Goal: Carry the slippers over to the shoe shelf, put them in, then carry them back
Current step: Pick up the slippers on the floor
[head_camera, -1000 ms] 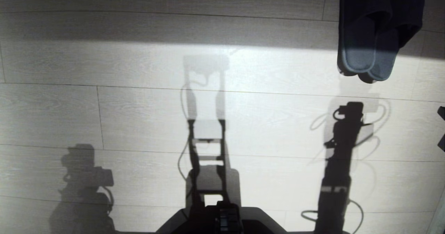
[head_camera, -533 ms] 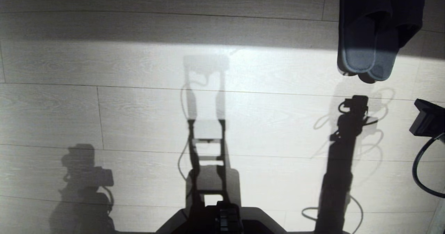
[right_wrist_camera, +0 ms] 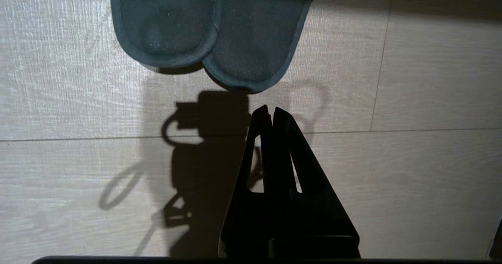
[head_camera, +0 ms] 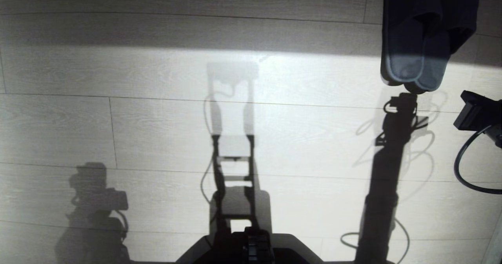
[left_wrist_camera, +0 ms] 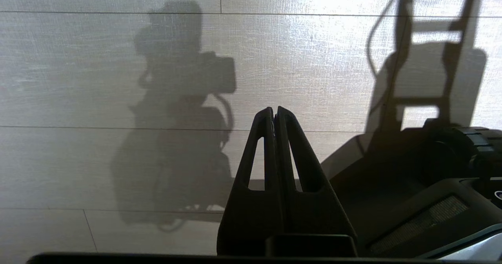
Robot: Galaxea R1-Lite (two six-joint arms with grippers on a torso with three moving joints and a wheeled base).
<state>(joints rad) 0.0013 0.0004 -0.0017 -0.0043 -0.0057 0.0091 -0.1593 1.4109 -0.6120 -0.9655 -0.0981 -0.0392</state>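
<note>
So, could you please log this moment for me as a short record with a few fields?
slippers: side by side on the floor, one edge overlapping the other, open heels toward the robot
right gripper: shut, empty, just short of the slipper heels, not touching
left gripper: shut, empty, over bare floor beside the robot base
shoe shelf: not in view

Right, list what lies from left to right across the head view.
Shadow of the left arm on the pale wood-plank floor → shadow of the robot's trunk → pair of dark slate-blue fabric slippers → right arm's black wrist at the edge.
</note>
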